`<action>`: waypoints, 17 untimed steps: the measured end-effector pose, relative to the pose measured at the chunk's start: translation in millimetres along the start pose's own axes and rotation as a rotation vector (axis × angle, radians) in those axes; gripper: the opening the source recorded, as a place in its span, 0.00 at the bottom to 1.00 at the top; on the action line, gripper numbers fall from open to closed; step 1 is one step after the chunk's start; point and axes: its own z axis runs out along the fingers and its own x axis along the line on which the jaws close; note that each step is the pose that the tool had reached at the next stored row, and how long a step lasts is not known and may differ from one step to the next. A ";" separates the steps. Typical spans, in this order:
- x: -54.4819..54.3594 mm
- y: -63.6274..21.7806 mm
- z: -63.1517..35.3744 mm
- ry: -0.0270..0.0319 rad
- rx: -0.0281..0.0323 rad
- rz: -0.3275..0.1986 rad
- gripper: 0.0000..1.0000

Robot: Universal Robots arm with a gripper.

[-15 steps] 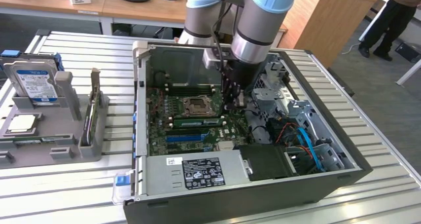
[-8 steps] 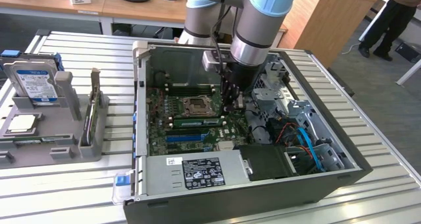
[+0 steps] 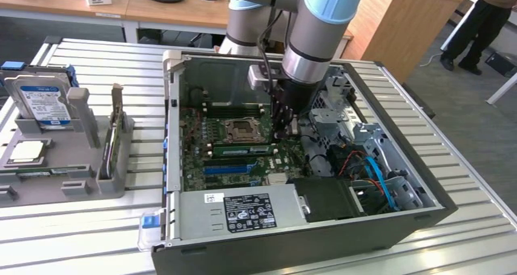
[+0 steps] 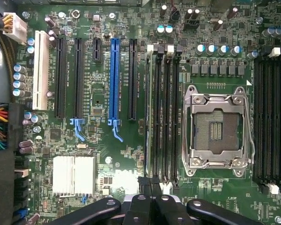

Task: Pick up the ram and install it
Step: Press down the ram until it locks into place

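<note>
Slatted metal table [image 3: 468, 184], pale and ribbed, carries an open black computer case [image 3: 323, 238] lying on its side

The ram [image 3: 242, 149] is a thin green stick with dark chips, and it stands on edge in a long slot on the green motherboard [image 3: 202, 166]. In the exterior view it lies just at six o'clock of the square, metal-framed processor socket [image 3: 241, 129]. From my wrist I see it edge-on, a narrow strip beside the empty black memory slots.

My gripper [image 3: 280, 132] reaches down into the case at the three o'clock end of the ram, with its black fingers pressed together. I cannot tell whether the tips touch the stick or stop just above it.

Further out on the board, my wrist view shows a long blue expansion slot [image 4: 114, 77] among black ones, and a finned silver heatsink [image 4: 74, 174] near it. In the exterior view a boxy grey power supply [image 3: 242, 209] with a black printed label fills the case's six o'clock side. Blue cables [image 3: 379, 178] curl at four o'clock.

Well apart from the case, at nine o'clock, a grey moulded holder [image 3: 72, 166] has a blue-labelled hard drive [image 3: 45, 102] propped upright in it. At twelve o'clock stands a wooden desk [image 3: 161, 11], and a person [image 3: 476, 26] in dark clothes is at two o'clock
</note>
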 end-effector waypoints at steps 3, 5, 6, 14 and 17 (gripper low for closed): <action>0.1 0.0 0.6 0.0003 0.0000 0.000 0.11; 0.0 0.0 0.7 0.0001 0.0000 0.000 0.11; 0.0 0.0 0.7 0.0000 0.0000 0.000 0.11; -2.1 -0.2 3.7 -0.0008 0.0030 0.000 0.11; -2.1 -0.3 7.6 -0.0009 0.0066 0.000 0.11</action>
